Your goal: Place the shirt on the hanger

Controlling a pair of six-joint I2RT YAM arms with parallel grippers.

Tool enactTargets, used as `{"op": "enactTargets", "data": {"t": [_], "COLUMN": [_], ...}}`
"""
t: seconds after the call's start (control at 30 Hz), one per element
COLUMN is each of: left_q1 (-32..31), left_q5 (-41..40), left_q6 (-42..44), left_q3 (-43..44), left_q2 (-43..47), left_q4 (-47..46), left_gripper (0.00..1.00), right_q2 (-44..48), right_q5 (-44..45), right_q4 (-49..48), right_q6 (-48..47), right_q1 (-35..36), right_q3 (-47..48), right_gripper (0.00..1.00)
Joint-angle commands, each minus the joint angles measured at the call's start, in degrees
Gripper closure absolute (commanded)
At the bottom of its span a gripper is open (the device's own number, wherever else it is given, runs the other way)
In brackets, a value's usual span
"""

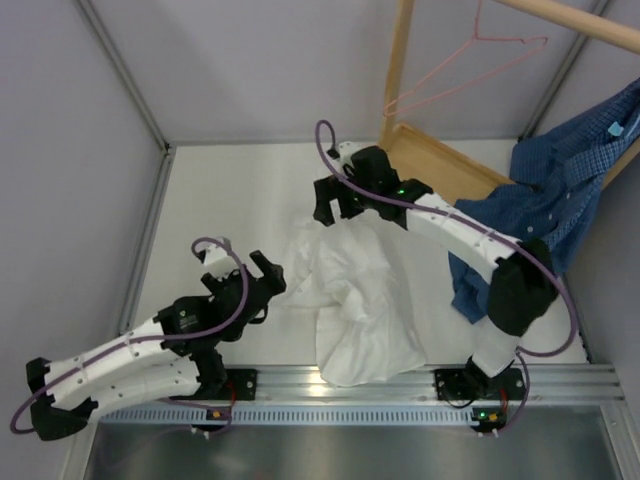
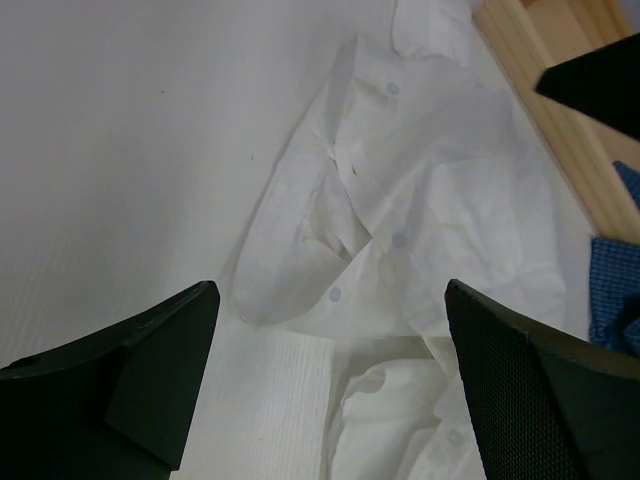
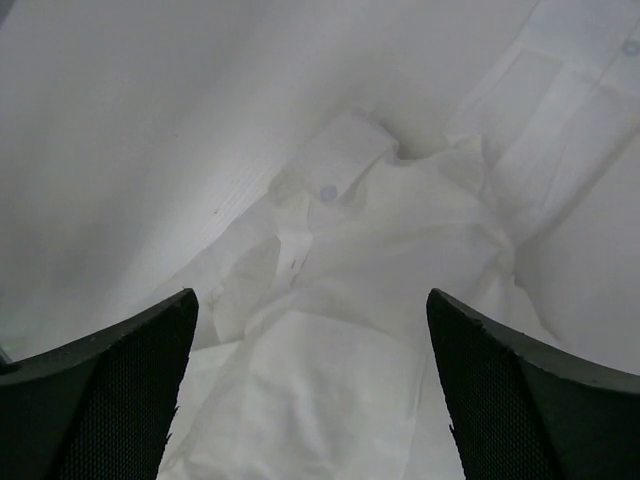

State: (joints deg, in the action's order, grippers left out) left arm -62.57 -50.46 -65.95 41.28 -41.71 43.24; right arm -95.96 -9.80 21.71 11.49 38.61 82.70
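Nothing of the task looks done yet. Nearest the arm bases, the shirt (image 1: pixel 355 300) lies crumpled on the tabletop (image 1: pixel 230 190), no part of it lifted or threaded.

At the shirt's nine o'clock edge, the left claw (image 1: pixel 272 288) hangs with its jaws wide apart and holds nothing. Its wrist view shows a buttoned fold below the gap, apparently untouched.

At the shirt's twelve o'clock edge, the right claw (image 1: pixel 336 212) is equally wide apart and empty, poised over a buttoned fold. I cannot tell whether it touches the cloth.

Farther off, toward one o'clock, the hanger (image 1: pixel 462 82) hangs bare on the wooden rack (image 1: pixel 398 60), well apart from the shirt. A blue shirt (image 1: pixel 560 190) is draped at three o'clock. Gripping, lifting and threading all remain.
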Motion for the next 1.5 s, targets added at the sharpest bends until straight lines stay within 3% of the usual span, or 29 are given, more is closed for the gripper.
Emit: {"op": "enactTargets", "data": {"t": [0.0,0.17,0.27,0.4,0.5,0.53,0.6,0.63,0.73,0.87,0.97,1.07,1.13,1.27,1.47], "left_q1": [0.3,0.3,0.3,0.3,0.3,0.3,0.3,0.3,0.3,0.3,0.4,5.2,10.4,15.5,15.5], "left_q5": [-2.6,-1.8,-1.0,0.1,0.2,0.1,0.0,0.0,-0.3,-0.3,-0.2,-1.1,5.2,21.5,52.9], "left_q6": [-3.2,3.9,6.4,8.4,9.4,9.7,9.8,9.9,10.3,12.6,20.0,23.6,27.4,32.6,43.1], "left_q3": [-0.7,-0.7,-0.1,0.5,0.8,0.8,0.7,0.6,0.9,2.3,6.0,17.8,21.6,20.8,4.5], "left_q2": [10.3,19.8,21.2,19.7,18.3,18.1,17.6,17.5,17.1,13.3,4.7,-9.7,-14.9,-14.7,-12.0], "left_q4": [4.0,4.1,4.3,4.3,4.3,4.2,4.2,4.2,4.2,2.5,-3.9,-1.1,-4.2,-16.5,-40.5], "left_gripper": [0.02,0.02,0.02,0.02,0.02,0.02,0.02,0.02,0.02,0.02,0.02,0.02,0.02,0.02,0.06], "right_q2": [-11.8,-28.4,-35.1,-40.5,-41.3,-40.9,-39.7,-37.9,-31.3,-18.1,-4.1,11.1,22.0,38.4,53.4], "right_q5": [3.6,-2.9,-4.1,-0.9,-1.3,-1.4,-1.4,-1.7,-2.3,-4.6,-6.5,-5.0,-3.6,5.0,9.6], "right_q4": [2.0,8.6,12.1,14.3,14.4,14.4,14.2,14.1,12.0,5.9,-0.2,-3.7,-4.6,-5.1,-4.9], "right_q6": [-9.3,-15.1,-18.6,-19.7,-19.8,-19.8,-19.7,-19.6,-18.8,-18.8,-20.7,-21.2,-20.5,-15.1,-8.1], "right_q1": [1.6,1.6,2.5,3.3,3.3,3.3,3.3,3.4,3.7,3.8,3.7,3.1,3.1,2.9,2.8], "right_q3": [13.7,27.2,36.2,40.2,40.0,39.9,39.3,39.1,36.2,24.1,10.7,-3.8,-10.7,-27.7,-35.6], "right_gripper": [0.09,0.05,0.05,0.08,0.36,0.67,0.87,1.00,1.00,1.00,1.00,1.00,1.00,1.00,1.00]}}
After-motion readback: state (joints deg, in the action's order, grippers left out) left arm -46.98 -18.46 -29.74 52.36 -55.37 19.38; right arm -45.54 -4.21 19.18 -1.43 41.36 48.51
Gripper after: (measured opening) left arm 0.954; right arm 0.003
